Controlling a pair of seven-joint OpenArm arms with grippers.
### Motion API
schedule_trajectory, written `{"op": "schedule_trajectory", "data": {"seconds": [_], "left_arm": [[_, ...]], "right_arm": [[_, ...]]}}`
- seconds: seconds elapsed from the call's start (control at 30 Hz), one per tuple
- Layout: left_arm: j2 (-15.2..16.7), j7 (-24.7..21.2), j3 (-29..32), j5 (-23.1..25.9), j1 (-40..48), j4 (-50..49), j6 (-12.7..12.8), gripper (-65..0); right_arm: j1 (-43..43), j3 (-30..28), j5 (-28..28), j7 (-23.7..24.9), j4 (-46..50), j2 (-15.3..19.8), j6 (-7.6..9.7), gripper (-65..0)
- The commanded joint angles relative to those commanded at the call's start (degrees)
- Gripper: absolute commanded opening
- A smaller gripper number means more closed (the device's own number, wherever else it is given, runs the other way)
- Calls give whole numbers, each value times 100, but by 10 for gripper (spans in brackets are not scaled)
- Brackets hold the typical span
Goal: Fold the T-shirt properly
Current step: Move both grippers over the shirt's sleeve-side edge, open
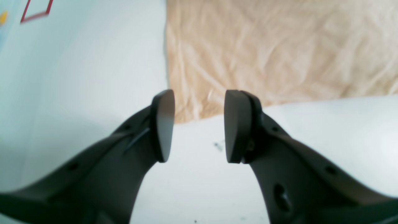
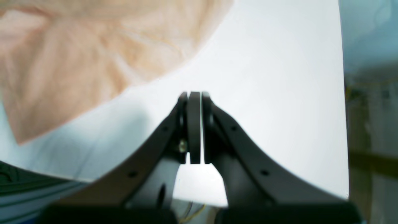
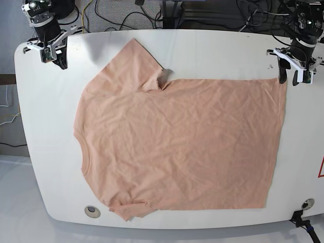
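Note:
The peach T-shirt (image 3: 177, 142) lies spread flat and wrinkled on the white table (image 3: 228, 50), with its neckline to the left and its hem to the right in the base view. My left gripper (image 3: 294, 78) is open and empty at the far hem corner. In the left wrist view the corner of the T-shirt (image 1: 279, 46) lies just beyond the gap of the left gripper (image 1: 199, 124). My right gripper (image 3: 54, 62) is shut and empty over bare table, away from the far sleeve. In the right wrist view the right gripper (image 2: 194, 96) is closed, with the T-shirt (image 2: 77, 56) at upper left.
Two round holes (image 3: 91, 210) (image 3: 305, 203) sit near the table's front edge. Cables (image 3: 126, 12) run behind the far edge. A red tape mark (image 3: 321, 169) is at the right edge; it also shows in the left wrist view (image 1: 35, 12).

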Motion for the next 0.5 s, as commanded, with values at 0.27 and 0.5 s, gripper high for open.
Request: {"op": "schedule_trajectory", "data": {"seconds": [0.27,0.5], "left_arm": [[-2,-134,25,257,14,-219,43,-417],[-16,-196,30,301,9,-279,52,-414]], "right_arm": [[68,-112,20,100,-425,314,820,-650],[97,-604,44,126,-662,540,1043,-650]]}}
